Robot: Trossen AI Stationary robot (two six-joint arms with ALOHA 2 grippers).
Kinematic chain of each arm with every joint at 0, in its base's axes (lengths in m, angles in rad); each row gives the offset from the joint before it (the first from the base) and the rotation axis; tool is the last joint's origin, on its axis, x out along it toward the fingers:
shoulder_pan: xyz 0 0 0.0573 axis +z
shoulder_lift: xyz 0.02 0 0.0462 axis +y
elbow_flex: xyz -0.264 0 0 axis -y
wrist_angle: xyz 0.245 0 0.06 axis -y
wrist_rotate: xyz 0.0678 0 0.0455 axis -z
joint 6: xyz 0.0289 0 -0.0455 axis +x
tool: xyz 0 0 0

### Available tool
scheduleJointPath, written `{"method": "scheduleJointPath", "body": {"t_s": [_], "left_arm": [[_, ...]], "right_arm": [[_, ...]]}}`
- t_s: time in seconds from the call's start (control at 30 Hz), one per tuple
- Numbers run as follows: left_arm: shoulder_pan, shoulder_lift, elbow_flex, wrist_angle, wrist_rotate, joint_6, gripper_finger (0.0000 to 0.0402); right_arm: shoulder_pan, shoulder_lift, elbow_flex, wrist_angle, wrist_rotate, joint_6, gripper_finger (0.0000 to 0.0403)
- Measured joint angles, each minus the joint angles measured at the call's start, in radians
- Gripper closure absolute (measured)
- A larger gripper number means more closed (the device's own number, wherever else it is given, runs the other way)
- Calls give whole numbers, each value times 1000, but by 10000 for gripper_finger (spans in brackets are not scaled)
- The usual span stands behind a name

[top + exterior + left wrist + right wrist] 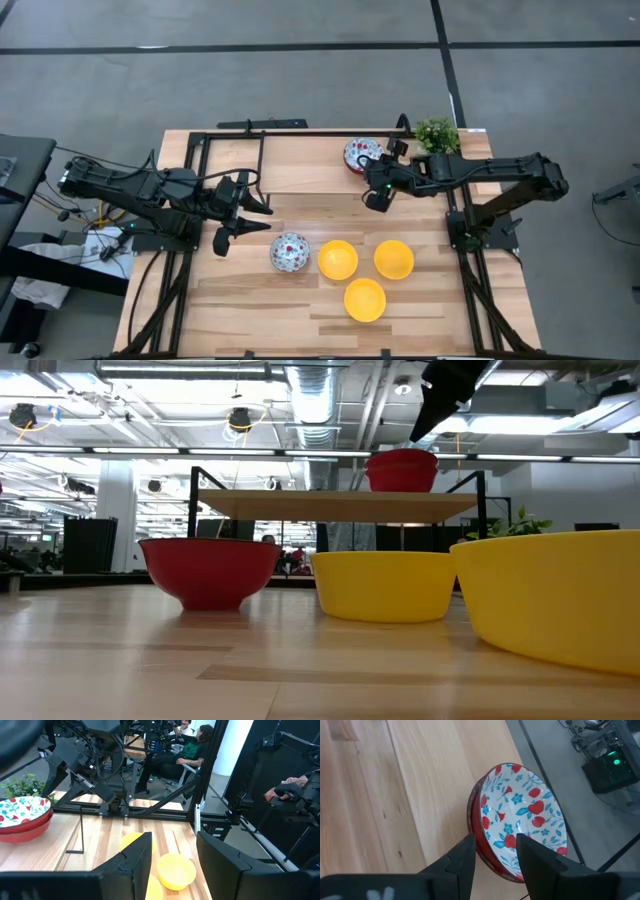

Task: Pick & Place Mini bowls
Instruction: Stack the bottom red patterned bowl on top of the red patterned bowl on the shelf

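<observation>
Yellow bowl [560, 600] foremost (stacked floral bowls [520, 820] in all views)

L end effector [262, 217] & R end effector [386, 170] both open, arms reaching inward, nothing held

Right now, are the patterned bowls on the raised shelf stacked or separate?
Stacked. The right wrist view shows the patterned bowl nested in a second red rim; the left wrist view shows two rims, one above the other.

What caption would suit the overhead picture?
Two open grippers, left and right, hover over a table with yellow and floral bowls.
</observation>
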Motion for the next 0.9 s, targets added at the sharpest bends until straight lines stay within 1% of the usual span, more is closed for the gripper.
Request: {"method": "scheduleJointPath", "body": {"t_s": [0.13,0.33,0.5,0.57,0.67,0.8,0.9], "left_arm": [[0,0,0,0,0,0,247],[0,0,0,0,0,0,247],[0,0,0,0,0,0,247],[0,0,0,0,0,0,247],[0,0,0,0,0,0,247],[0,0,0,1,0,0,247],[0,0,0,0,0,0,247]], "right_arm": [[0,0,0,-1,-14,0,269],[0,0,1,-22,-6,-9,270],[0,0,1,-17,79,-8,270],[0,0,1,-9,90,-8,269],[0,0,1,-8,87,-8,270],[-8,0,1,-16,47,-9,270],[-19,0,1,-17,44,-8,270]]}}
